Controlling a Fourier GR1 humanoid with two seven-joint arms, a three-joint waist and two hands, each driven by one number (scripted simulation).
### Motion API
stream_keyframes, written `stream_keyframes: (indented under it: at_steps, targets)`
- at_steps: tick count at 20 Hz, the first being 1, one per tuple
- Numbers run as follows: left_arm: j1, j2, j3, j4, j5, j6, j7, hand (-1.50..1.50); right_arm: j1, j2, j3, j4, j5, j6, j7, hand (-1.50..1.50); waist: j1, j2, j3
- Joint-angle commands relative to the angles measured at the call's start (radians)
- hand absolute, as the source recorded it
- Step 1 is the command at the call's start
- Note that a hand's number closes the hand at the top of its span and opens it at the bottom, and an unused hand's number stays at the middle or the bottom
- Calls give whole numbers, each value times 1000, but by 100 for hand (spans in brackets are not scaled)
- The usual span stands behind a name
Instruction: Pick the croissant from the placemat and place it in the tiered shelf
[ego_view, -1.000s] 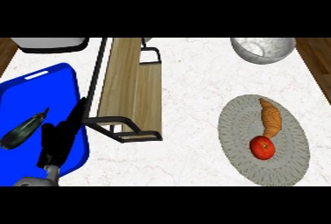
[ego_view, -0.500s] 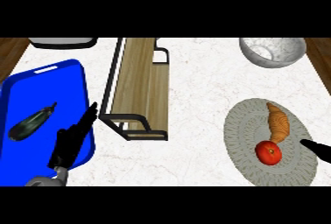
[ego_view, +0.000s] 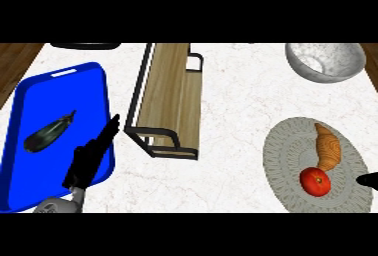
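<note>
Resting untouched on the grey placemat (ego_view: 295, 150), the croissant (ego_view: 326, 150) lay just left of the right robot hand (ego_view: 369, 179), its grip impossible to judge; the left robot hand (ego_view: 88, 160), fingers relaxed, idled beside the tiered shelf (ego_view: 170, 95).

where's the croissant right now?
In the head view the croissant lies at the right on the round grey placemat, just above the tomato and well right of the tiered shelf.
</note>
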Motion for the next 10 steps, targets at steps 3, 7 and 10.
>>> stream_keyframes:
  at_steps: [3, 7, 10]
  targets:
    - [-42, -4, 4, 38, -7, -14, 24, 0, -246, 58, 178, 128, 182, 166, 299, -150, 5, 3, 4]
    - [-35, -5, 30, 65, 6, -24, 5, 0, -403, 180, 214, 260, 183, 232, 324, -150, -10, -1, 5]
    - [5, -14, 12, 36, -17, -7, -4, 0, -473, 285, 212, 357, 190, 228, 357, -150, -11, -4, 6]
